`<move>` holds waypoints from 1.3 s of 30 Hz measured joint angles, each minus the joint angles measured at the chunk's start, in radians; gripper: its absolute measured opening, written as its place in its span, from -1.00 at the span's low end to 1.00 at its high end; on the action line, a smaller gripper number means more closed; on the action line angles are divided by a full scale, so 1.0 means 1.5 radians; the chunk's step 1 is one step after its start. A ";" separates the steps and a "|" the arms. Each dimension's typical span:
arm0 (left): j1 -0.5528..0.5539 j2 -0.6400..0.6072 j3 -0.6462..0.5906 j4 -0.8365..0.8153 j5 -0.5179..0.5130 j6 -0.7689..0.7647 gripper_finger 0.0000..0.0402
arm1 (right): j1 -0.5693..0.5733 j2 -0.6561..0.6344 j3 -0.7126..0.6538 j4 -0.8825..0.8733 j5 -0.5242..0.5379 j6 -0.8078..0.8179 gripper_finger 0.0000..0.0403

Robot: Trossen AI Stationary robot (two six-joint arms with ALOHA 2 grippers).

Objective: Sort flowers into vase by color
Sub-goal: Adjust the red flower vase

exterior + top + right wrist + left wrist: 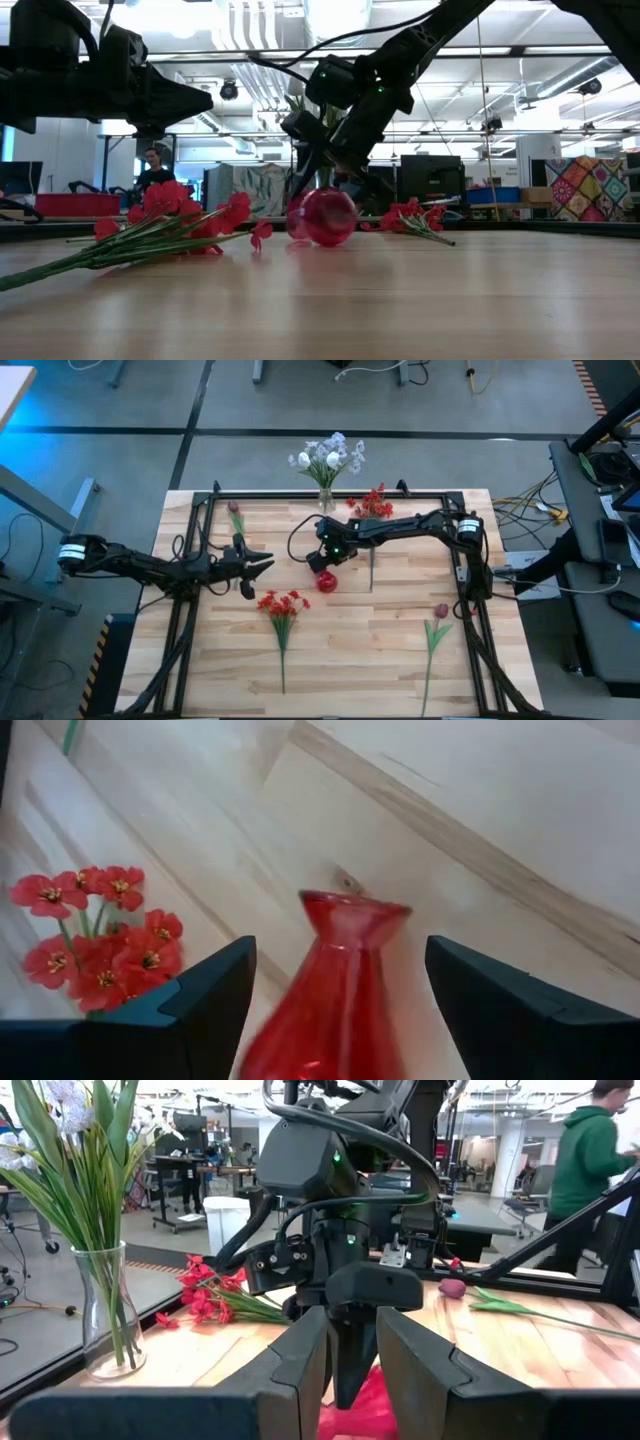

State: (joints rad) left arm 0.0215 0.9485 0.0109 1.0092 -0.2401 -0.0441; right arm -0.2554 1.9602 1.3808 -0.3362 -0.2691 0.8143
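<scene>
A red glass vase (326,581) seems to lie on its side at the table's middle, its neck (355,910) pointing away from my right wrist. My right gripper (340,970) slants down over it, open, one finger on either side of the body and apart from it. A clear vase (325,497) at the far edge holds white and pale-blue flowers (328,456). Red cluster flowers lie beside it (372,505) and toward the near side (283,606). Tulips lie at the far left (236,515) and near right (438,615). My left gripper (265,565) waits level to the red vase's left, open, nothing between its fingers.
A black frame rail (300,493) runs around the tabletop. A loose green stem (372,570) lies right of the red vase. People (590,1160) stand in the room beyond the table.
</scene>
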 joint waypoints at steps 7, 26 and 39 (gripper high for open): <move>0.000 0.000 0.000 0.000 0.000 0.000 -0.61 | 0.002 0.034 0.000 -0.015 0.004 -0.003 0.28; 0.000 0.000 0.000 -0.003 0.000 0.001 -0.61 | 0.001 0.043 0.069 -0.130 0.022 -0.192 -0.37; 0.000 0.000 0.000 -0.005 0.000 0.001 -0.61 | 0.067 -0.017 0.055 -0.012 0.160 -0.398 -0.38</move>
State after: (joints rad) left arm 0.0212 0.9485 0.0109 1.0018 -0.2405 -0.0433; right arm -0.1553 1.9346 1.4625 -0.3549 -0.0294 0.2179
